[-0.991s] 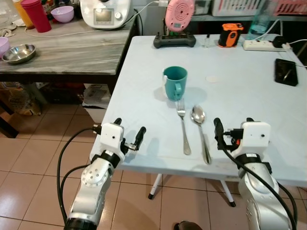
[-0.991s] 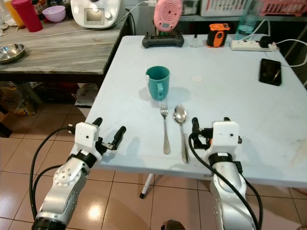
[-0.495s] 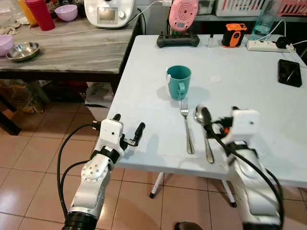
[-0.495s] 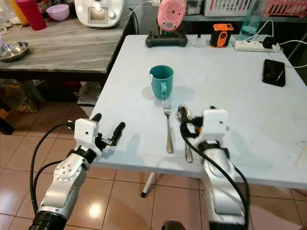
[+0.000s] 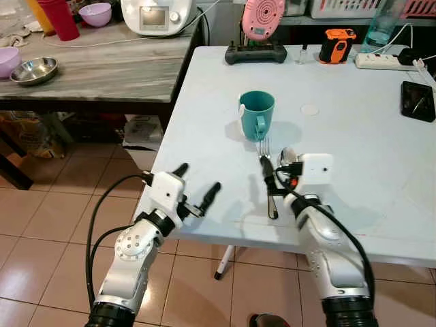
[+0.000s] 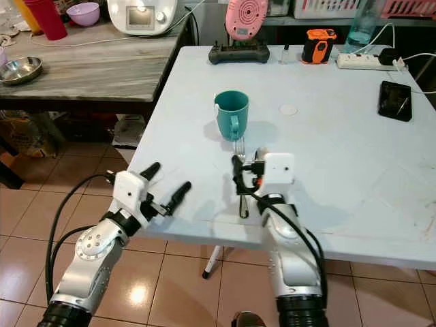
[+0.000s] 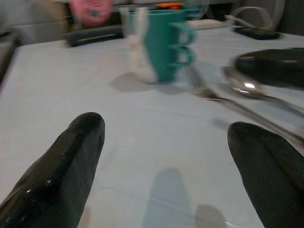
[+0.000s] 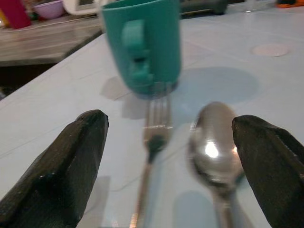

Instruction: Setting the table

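A teal mug (image 5: 257, 116) stands upright on the pale table (image 5: 354, 136). Just in front of it lie a fork (image 5: 264, 146) and a spoon (image 5: 287, 156), side by side with handles toward me. My right gripper (image 5: 279, 170) hovers low over their handles, open. In the right wrist view its fingers (image 8: 71, 166) straddle the fork (image 8: 154, 128) and spoon (image 8: 213, 147), with the mug (image 8: 142, 47) beyond. My left gripper (image 5: 197, 180) is open and holds nothing at the table's front left edge. Its wrist view looks across the table at the mug (image 7: 164, 42).
A phone (image 5: 417, 101) lies at the table's right edge. A black controller (image 5: 256, 52), a pink device, an orange gadget and a power strip line the far edge. A grey counter (image 5: 102, 68) on the left carries a steel bowl (image 5: 34, 70), cups and an appliance. Tiled floor lies below.
My right gripper has swung left and forward, from beside the spoon's handle to over the fork and spoon. My left gripper has edged slightly right over the table.
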Controlling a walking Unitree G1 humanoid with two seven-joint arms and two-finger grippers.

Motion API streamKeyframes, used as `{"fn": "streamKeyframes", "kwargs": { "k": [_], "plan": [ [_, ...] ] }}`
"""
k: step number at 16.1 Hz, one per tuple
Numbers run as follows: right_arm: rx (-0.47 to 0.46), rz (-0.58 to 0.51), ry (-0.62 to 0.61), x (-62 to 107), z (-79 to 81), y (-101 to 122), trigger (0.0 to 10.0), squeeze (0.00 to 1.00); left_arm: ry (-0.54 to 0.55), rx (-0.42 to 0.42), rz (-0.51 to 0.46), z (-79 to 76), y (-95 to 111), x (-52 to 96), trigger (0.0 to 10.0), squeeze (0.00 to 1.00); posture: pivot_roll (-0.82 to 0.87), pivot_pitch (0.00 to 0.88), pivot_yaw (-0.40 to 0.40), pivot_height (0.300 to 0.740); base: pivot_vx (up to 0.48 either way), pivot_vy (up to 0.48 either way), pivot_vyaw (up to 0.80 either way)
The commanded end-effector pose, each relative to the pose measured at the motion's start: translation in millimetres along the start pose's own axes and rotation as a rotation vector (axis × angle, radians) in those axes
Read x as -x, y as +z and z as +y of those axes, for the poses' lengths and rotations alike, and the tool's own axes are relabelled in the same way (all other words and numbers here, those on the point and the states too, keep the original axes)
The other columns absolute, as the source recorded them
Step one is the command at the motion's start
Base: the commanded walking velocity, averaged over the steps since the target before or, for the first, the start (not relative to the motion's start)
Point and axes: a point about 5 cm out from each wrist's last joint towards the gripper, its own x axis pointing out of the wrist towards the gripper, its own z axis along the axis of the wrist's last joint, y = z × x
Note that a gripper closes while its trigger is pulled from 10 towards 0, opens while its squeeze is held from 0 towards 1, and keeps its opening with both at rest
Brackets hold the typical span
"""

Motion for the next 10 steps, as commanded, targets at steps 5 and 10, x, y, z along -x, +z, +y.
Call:
{"fn": "streamKeyframes", "kwargs": {
  "k": [5, 10],
  "plan": [
    [-0.009, 0.080, 0.013, -6.8, 8.5, -8.2, 7.9, 0.00, -0.112, -0.020, -0.011, -8.7, 3.2, 3.0, 10.0, 0.00, -0.28, 0.148, 0.070, 0.740, 0.000, 0.000, 0.00],
    [-0.011, 0.130, 0.019, -5.5, 9.2, -16.8, 0.0, 0.00, -0.119, -0.020, -0.012, -8.8, 3.2, 0.7, 10.0, 0.00, -0.28, 0.148, 0.067, 0.740, 0.000, 0.000, 0.00]
  ]
}}
